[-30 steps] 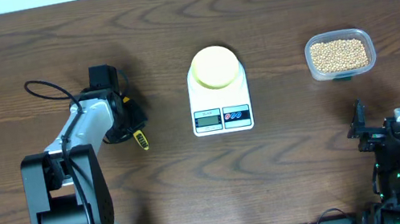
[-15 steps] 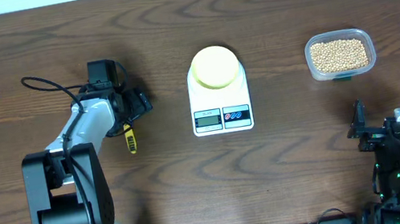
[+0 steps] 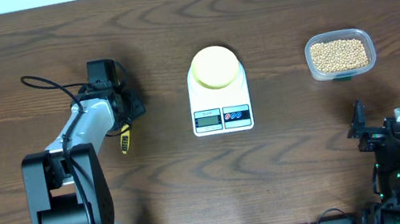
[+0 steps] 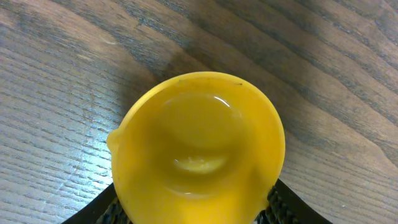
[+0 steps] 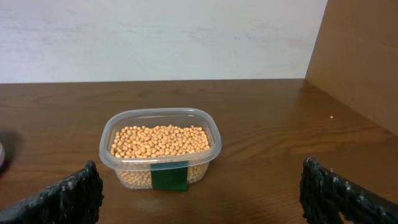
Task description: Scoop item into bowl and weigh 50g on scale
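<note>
While the left gripper (image 3: pixel 127 111) stays clamped on the scoop (image 4: pixel 198 149), its handle (image 3: pixel 124 143) has swung left; the right gripper (image 5: pixel 202 196) gapes wide, idle. Beans (image 5: pixel 160 140) remain unscooped, I judge.

Dark wooden table (image 3: pixel 302 184), white scale (image 3: pixel 219 100) sitting at its centre, clear tub (image 3: pixel 308 59) over on the far right, beans (image 3: pixel 340 54) inside, well apart from the scale.

Pale-yellow bowl (image 3: pixel 214 67), seemingly empty, on white scale (image 3: pixel 219 100); tan beans (image 3: pixel 339 54) well right.
</note>
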You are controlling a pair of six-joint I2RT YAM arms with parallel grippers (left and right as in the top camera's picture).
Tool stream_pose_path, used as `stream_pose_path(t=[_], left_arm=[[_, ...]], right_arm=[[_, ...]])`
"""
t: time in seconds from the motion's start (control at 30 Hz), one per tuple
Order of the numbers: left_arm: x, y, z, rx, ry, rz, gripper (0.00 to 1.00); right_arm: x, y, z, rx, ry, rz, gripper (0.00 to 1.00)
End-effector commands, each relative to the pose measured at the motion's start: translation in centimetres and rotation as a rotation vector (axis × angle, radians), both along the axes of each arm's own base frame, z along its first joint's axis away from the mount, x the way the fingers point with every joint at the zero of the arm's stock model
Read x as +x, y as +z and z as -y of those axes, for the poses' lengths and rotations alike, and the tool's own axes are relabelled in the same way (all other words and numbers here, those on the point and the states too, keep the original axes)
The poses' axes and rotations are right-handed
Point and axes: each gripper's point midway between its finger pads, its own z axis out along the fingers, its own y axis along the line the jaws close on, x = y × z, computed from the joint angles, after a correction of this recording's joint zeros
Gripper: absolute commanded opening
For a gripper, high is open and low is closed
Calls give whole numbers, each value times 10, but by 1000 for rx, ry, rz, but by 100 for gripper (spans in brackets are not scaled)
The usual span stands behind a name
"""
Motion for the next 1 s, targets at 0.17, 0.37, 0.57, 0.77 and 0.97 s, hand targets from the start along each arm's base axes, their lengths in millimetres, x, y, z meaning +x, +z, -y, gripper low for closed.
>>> stream_pose_path(t=[0.17,0.37,0.57,0.77,0.97], left_arm=[[-16,-20,-3,13,-10,-70,29],[-17,-21,-3,13,-10,-72,34],[-17,-21,-3,14,-10,-72,58],[-18,-21,-3,14,-11,-77,74],[-23,-22,-3,14,-11,-98,62]], right_arm=[[0,-1,0,13,-2,-2,99],[0,-1,0,13,-2,-2,99],[0,-1,0,13,-2,-2,99],[0,-1,0,13,-2,-2,99],[0,-1,0,13,-2,-2,99]])
